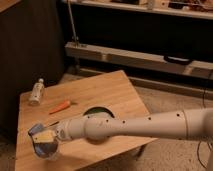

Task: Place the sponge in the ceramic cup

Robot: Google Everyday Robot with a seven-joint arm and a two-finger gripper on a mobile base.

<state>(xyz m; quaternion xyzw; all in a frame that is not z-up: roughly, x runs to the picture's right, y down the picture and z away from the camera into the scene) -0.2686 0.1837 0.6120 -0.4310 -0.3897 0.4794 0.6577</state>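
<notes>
Over the front-left corner of the wooden table point(105, 92), holding the sponge point(41, 134) pinched in the gripper point(44, 139) right above the ceramic cup point(49, 153); seemingly left: lowering it in and releasing.

Sponge point(44, 135): mostly hidden by the gripper. It's at the tip of the gripper point(41, 140), off the surface point(100, 92), right over the cup point(49, 152); can't tell if it touches the rim. Cup: small, plain white, round, upright, near the surface's front-left corner. Top partly hidden by sponge & gripper.
</notes>
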